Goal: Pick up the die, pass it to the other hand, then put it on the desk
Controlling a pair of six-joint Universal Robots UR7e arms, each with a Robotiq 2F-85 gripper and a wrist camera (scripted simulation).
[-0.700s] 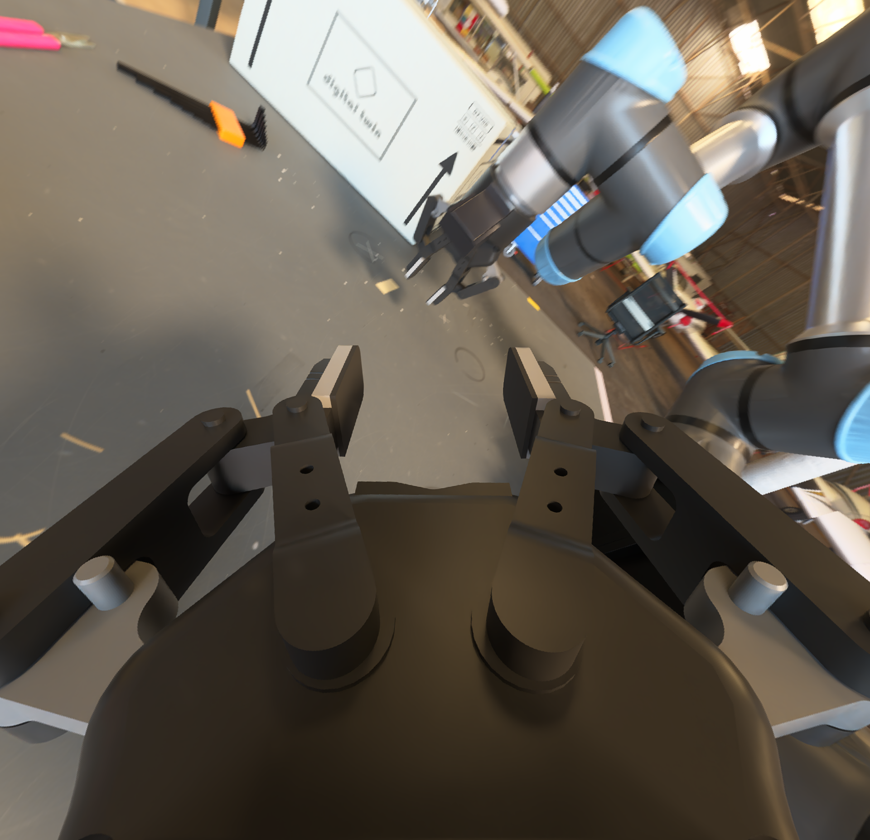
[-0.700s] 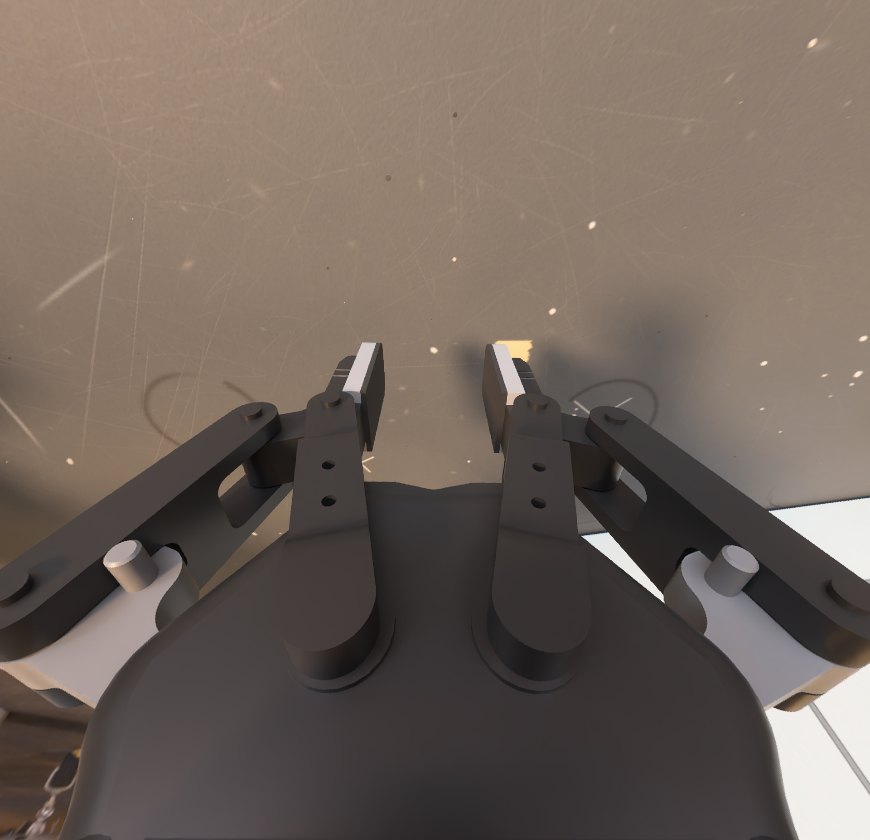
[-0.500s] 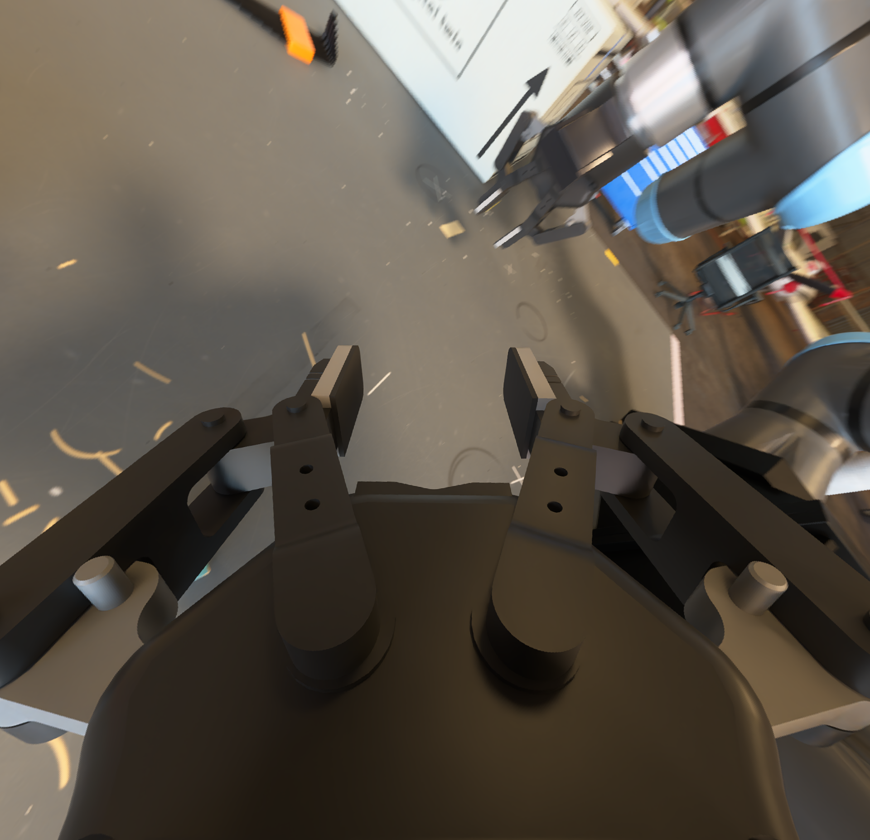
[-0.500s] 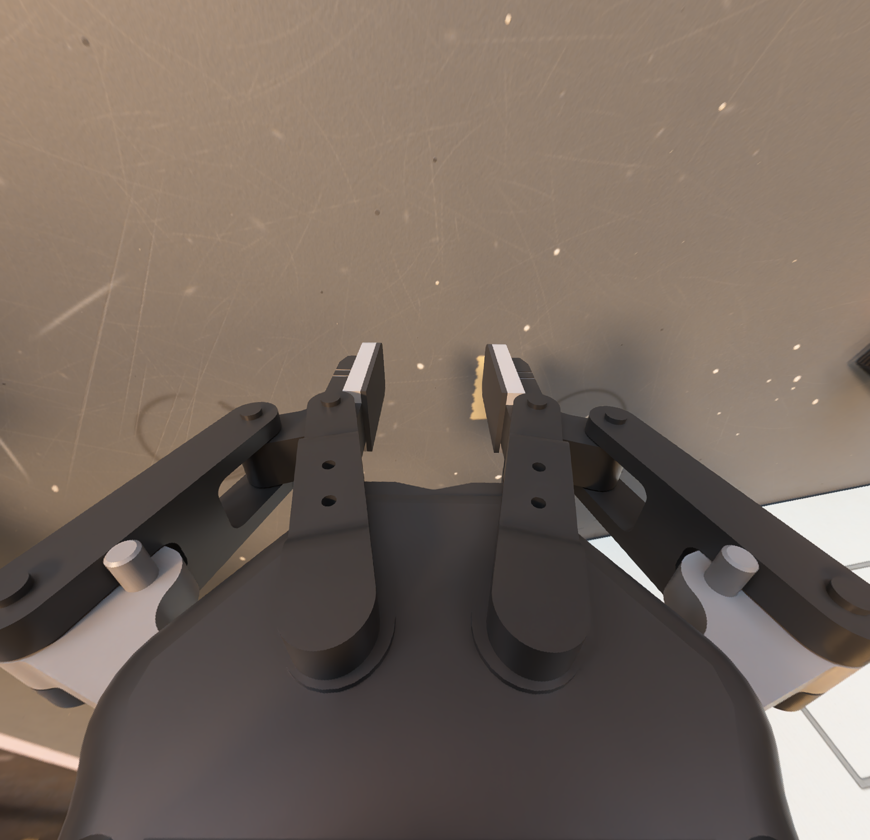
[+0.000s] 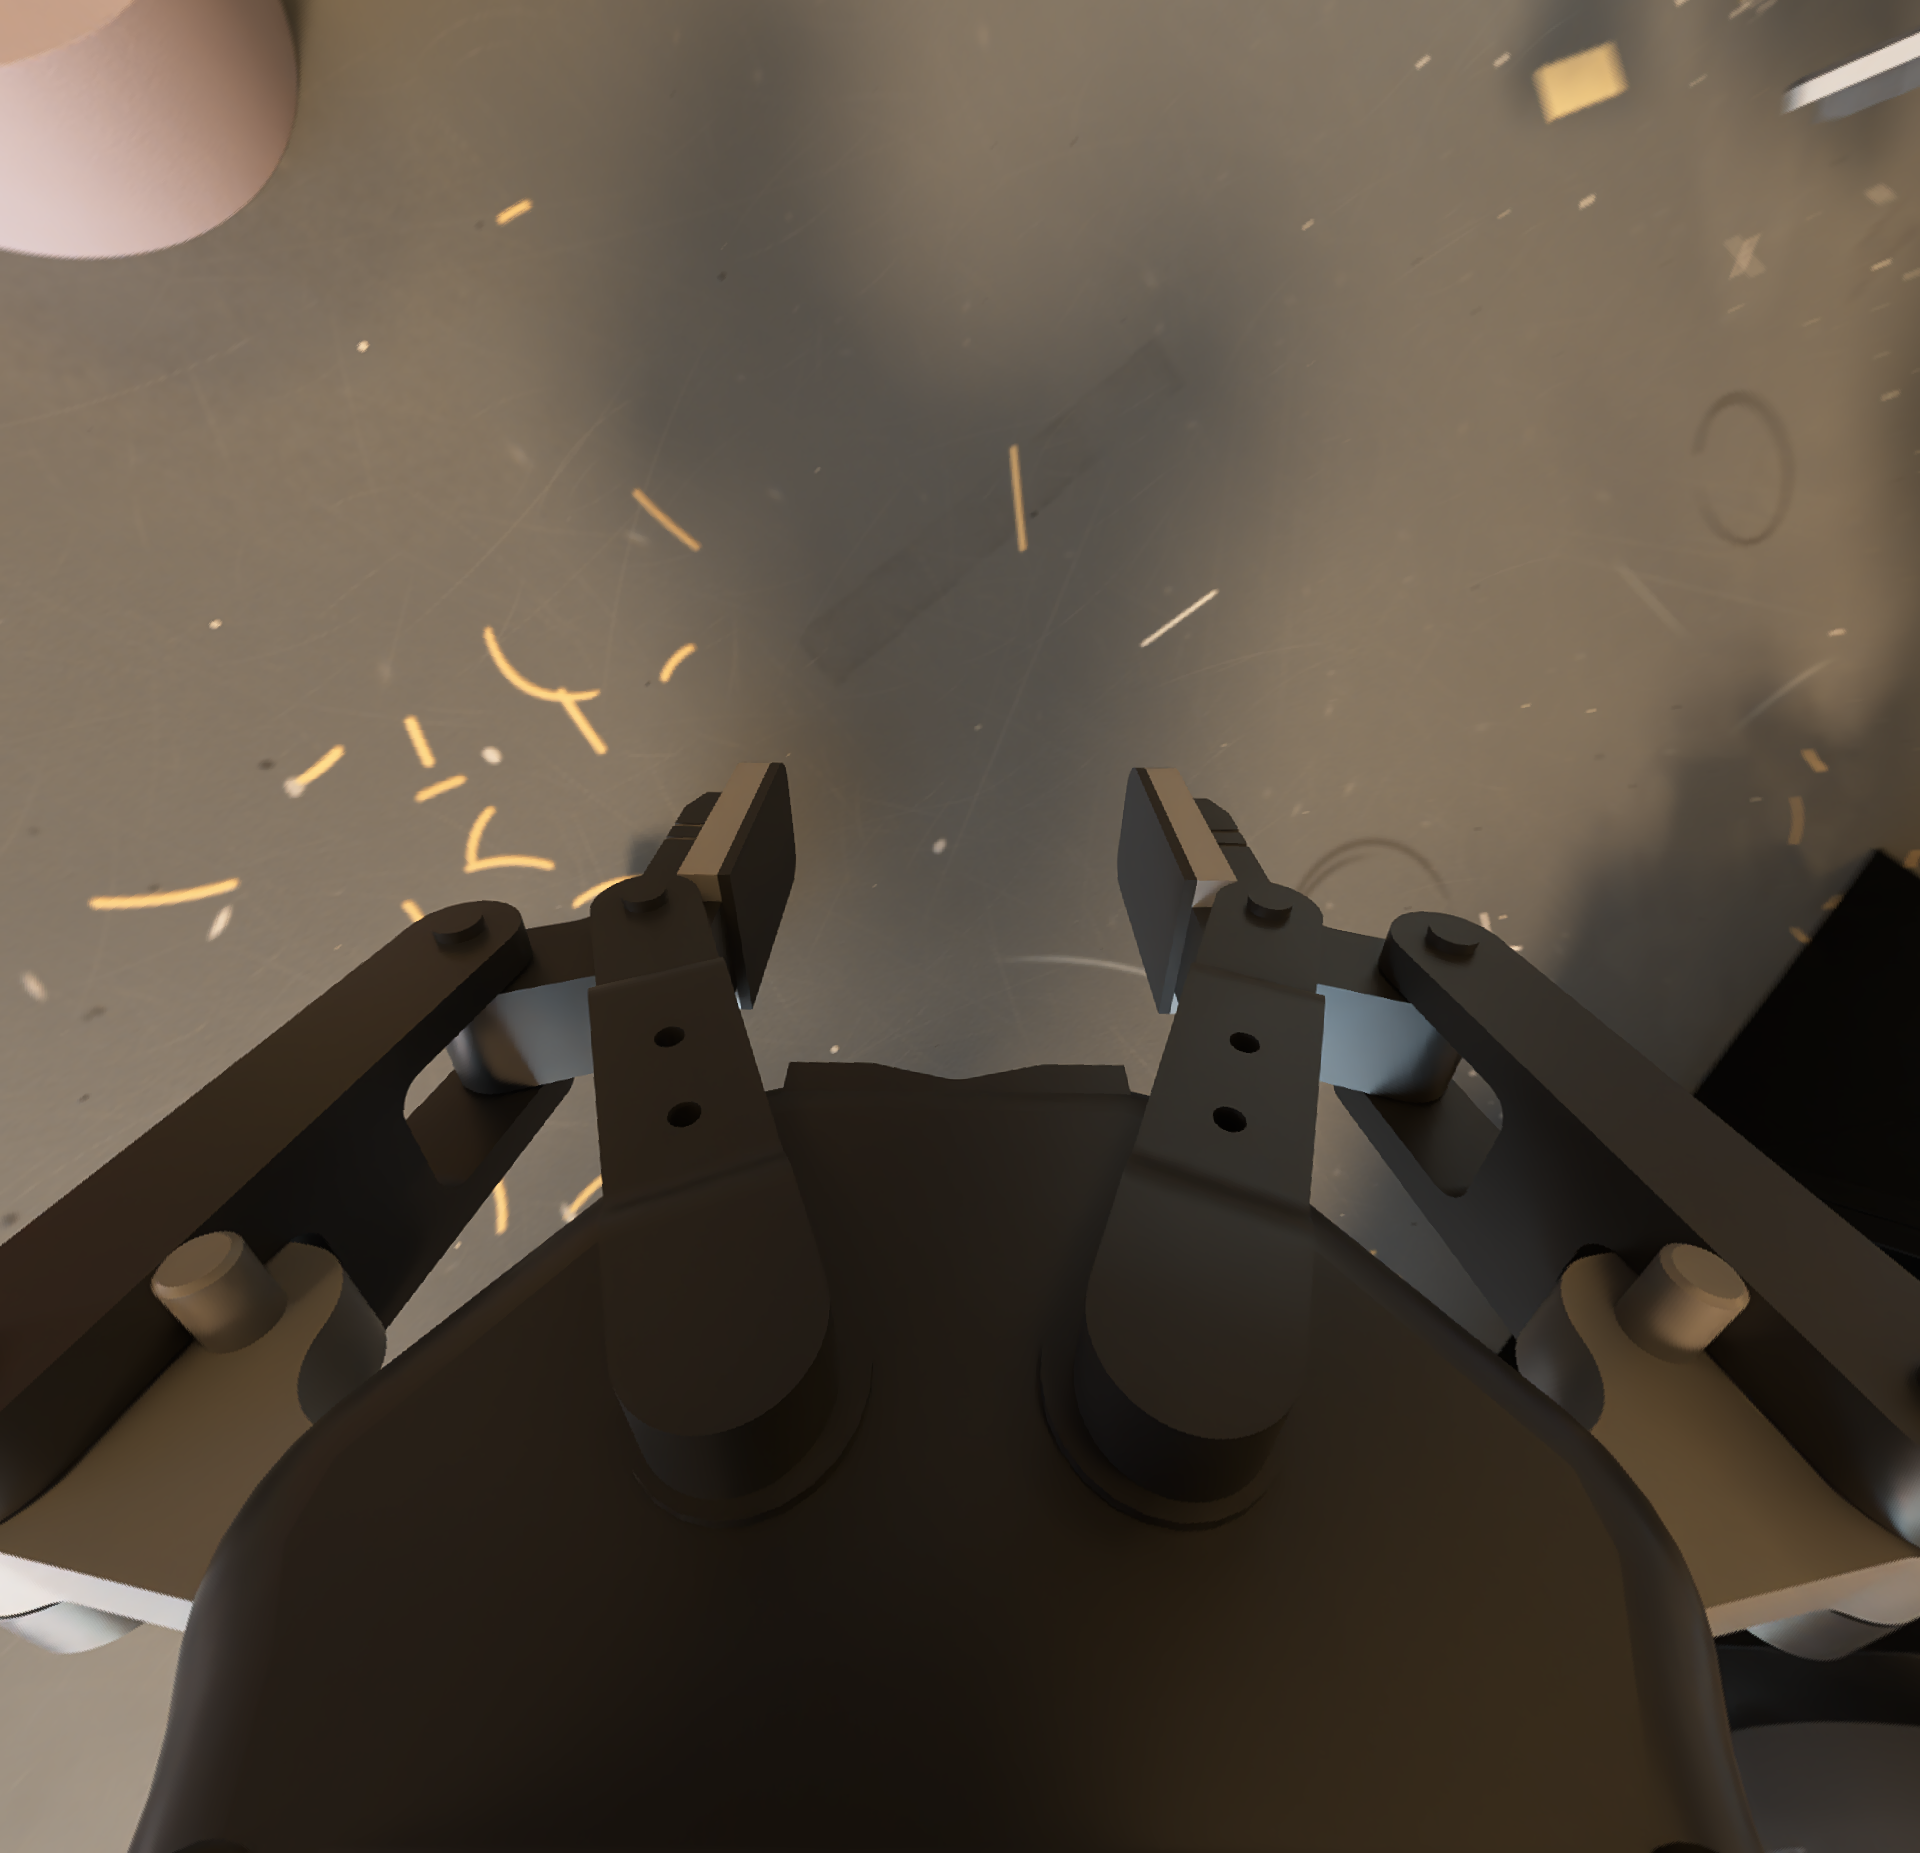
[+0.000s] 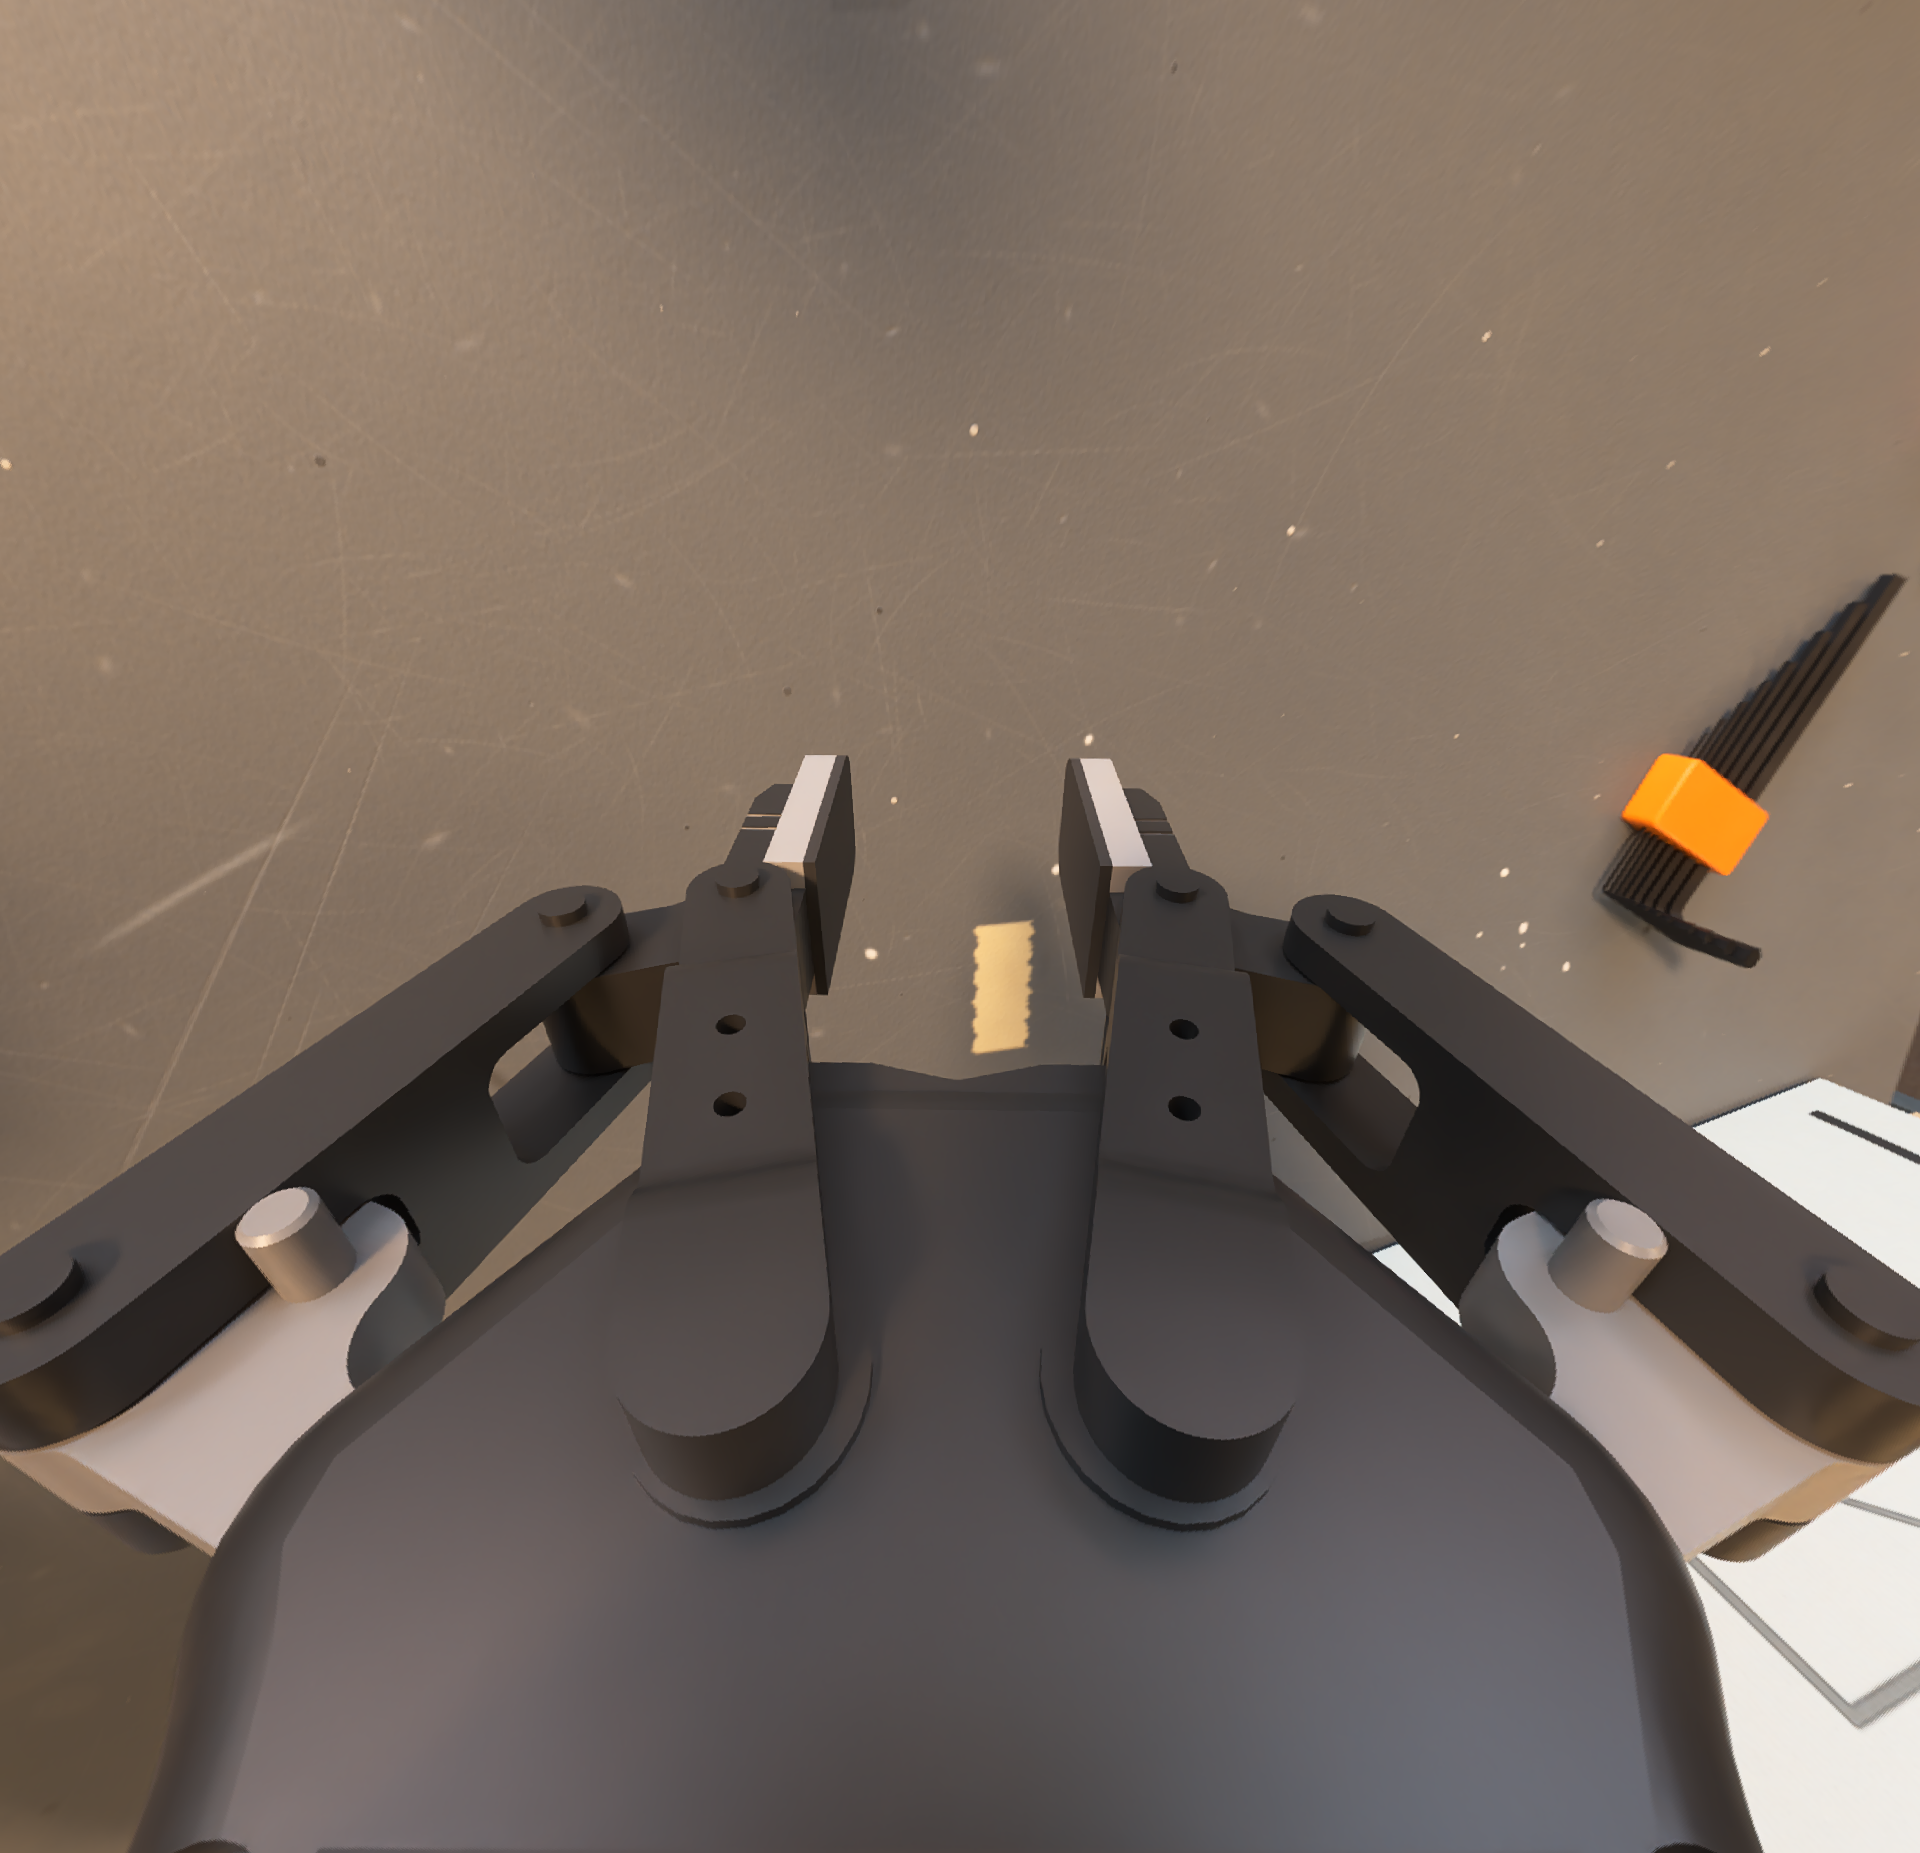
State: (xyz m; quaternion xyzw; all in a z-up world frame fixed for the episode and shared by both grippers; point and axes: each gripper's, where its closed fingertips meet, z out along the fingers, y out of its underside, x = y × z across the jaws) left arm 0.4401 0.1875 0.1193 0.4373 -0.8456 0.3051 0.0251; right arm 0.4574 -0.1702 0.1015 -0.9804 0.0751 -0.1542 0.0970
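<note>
The die is a small teal block lying on the grey desk (image 6: 520,453). In the right wrist view a flat tan patch lies between my right fingers, below the pads and close to the palm, not touched. My right gripper (image 6: 956,853) is open and empty above it. In the left wrist view the tan patch shows small at the far upper right. My left gripper (image 5: 956,873) is open and empty over bare desk scattered with orange shavings, near the die, which is hidden beneath it.
A pink cone-shaped object (image 5: 135,110) stands at the upper left of the left wrist view. A black block (image 5: 1829,1055) lies at its right edge. A black hex-key set with an orange holder (image 6: 1699,816) and a white board (image 6: 1818,1388) lie to the right.
My left gripper has tilted down toward the desk, and the right arm and white board left its view. In the right wrist view the tan patch, once at the right fingertip, now shows between the fingers.
</note>
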